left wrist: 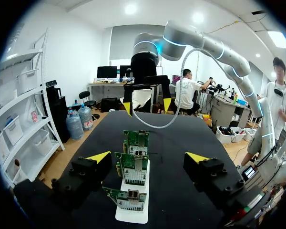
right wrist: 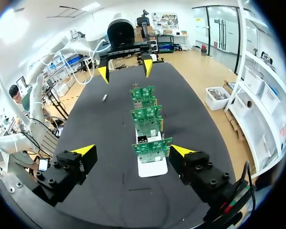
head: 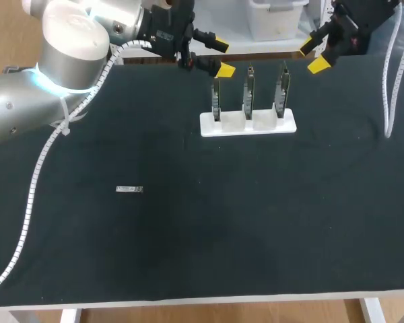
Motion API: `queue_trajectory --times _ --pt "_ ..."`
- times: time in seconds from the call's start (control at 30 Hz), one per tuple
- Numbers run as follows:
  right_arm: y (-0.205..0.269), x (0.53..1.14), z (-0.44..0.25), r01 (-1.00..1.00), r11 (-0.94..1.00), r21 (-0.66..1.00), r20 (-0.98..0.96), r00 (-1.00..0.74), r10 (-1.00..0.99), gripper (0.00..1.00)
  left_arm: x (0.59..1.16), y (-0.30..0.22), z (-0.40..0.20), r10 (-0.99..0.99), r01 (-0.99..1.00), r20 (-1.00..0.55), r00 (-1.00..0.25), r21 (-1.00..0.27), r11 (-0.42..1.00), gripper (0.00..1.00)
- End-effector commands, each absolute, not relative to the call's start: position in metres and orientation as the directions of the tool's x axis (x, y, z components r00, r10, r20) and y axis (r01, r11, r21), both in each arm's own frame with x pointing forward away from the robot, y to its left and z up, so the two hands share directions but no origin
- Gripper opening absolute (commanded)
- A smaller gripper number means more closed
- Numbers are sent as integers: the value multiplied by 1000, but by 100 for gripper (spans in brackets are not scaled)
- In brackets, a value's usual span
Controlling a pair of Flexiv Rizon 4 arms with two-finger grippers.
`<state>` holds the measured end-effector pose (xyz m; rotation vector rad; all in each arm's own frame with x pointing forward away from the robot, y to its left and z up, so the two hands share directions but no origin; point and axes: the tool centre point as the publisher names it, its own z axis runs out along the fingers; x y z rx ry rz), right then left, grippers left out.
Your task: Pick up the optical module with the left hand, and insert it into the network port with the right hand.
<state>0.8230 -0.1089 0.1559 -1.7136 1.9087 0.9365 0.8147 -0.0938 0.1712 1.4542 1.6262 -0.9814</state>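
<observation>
Optical module (head: pixel 129 189): lies flat on the black table (head: pixel 269 222), left of centre, well apart from all else and untouched. Three network cards (head: pixel 248 91) stand upright in a white stand (head: pixel 248 124), farther back and to the module's right.

Left gripper (head: pixel 220 58): jaws apart, empty, hovering at the far edge just left of the cards.

Right gripper (head: pixel 314 56): jaws apart, empty, at the far edge just right of the stand.

Judgement: nothing done yet. Pick-up, transfer to the right gripper and insertion all remain.

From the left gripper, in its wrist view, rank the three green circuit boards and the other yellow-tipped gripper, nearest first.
1. Near-end green circuit board, just ahead.
2. Middle green board.
3. Far-end green board.
4. Right gripper, beyond all three.
</observation>
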Motion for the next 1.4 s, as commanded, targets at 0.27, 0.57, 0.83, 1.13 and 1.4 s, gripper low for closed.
queue_trajectory --times 0.27,0.57,0.83,1.13,1.4 --pt "-110 832 157 -731 -367 576 -675 -172 -718 100 816 -94 172 441 995 -893 -94 -72 68 100" --pt "-110 832 157 -731 -367 576 -675 -172 -718 100 816 -94 172 441 995 -893 -94 -72 68 100" --pt "-110 832 157 -731 -367 576 -675 -172 -718 100 816 -94 172 441 995 -893 -94 -72 68 100" --pt "-110 832 157 -731 -367 576 -675 -172 -718 100 811 -92 175 501 997 -865 -35 1 71 100" --pt "-110 832 157 -731 -367 576 -675 -172 -718 100 809 -83 180 496 995 -868 -32 17 95 100"
